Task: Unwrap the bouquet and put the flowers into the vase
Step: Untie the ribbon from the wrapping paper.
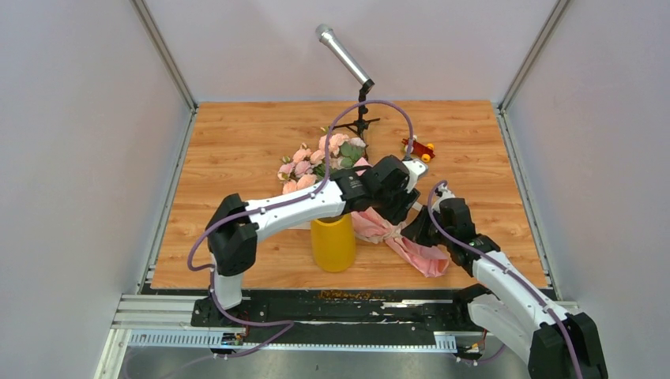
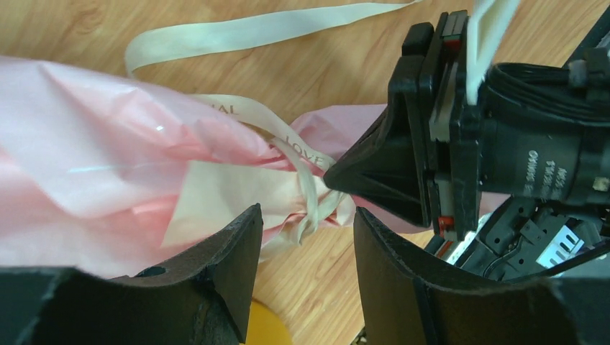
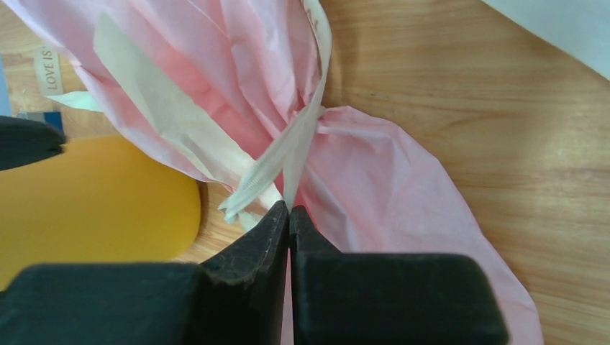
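The bouquet (image 1: 423,254) lies across the wooden table, its pink wrapping paper toward the right. The flowers (image 1: 312,162), pink and peach roses, show at its far left end. A beige ribbon (image 3: 288,144) ties the paper at the waist. My right gripper (image 3: 289,206) is shut on one ribbon tail just below the knot. My left gripper (image 2: 306,210) hangs open right above the ribbon knot (image 2: 316,205), with nothing between its fingers. The right gripper's tip (image 2: 338,176) touches that knot from the right. The yellow vase (image 1: 333,243) stands upright just left of the wrapping, under my left arm.
A silver microphone (image 1: 345,55) on a small black tripod (image 1: 362,120) stands at the back centre. A red and yellow toy (image 1: 419,148) lies behind the bouquet. Grey walls enclose three sides. A metal rail (image 1: 332,309) runs along the near edge.
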Tool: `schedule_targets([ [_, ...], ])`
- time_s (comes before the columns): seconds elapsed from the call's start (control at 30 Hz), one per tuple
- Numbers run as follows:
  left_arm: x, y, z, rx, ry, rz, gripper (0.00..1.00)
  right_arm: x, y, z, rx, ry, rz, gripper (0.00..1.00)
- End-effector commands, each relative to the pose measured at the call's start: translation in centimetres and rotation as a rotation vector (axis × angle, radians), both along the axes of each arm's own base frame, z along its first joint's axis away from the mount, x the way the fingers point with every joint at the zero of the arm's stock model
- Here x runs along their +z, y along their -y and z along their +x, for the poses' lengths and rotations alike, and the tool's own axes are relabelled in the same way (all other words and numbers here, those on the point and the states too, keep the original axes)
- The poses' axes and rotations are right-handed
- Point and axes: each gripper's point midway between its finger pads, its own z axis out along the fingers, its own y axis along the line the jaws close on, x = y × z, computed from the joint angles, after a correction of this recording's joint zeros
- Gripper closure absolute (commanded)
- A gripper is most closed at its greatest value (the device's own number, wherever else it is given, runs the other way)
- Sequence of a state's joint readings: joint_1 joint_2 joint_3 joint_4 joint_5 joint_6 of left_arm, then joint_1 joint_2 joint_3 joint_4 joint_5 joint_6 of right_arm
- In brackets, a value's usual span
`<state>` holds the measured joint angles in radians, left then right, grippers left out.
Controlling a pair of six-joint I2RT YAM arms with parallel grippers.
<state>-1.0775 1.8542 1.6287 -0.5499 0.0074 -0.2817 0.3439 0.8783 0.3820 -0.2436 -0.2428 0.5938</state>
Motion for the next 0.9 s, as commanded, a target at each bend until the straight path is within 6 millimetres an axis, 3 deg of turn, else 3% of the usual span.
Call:
schedule_targets([
  [0.0,-0.7,2.9,-0.1,-0.062,-0.032,-0.051,0.43,0.1,0.5,0.2,-0.053,0.02,0.005,0.93],
  [0.3,-4.2,3.1,0.7,-0.018,-0.054,0.011,0.5,1.0,1.0,0.3,-0.084,0.068,0.015,0.91],
  [0.6,-7.4,1.9,-0.6,0.005,-0.137,0.065,0.51,0.4,1.3,0.1,-0.091,0.056,0.0,0.92],
  [0.87,-8.5,1.9,-1.1,0.014,-0.173,0.055,0.56,0.2,1.4,0.1,-0.089,0.057,-0.007,0.92],
])
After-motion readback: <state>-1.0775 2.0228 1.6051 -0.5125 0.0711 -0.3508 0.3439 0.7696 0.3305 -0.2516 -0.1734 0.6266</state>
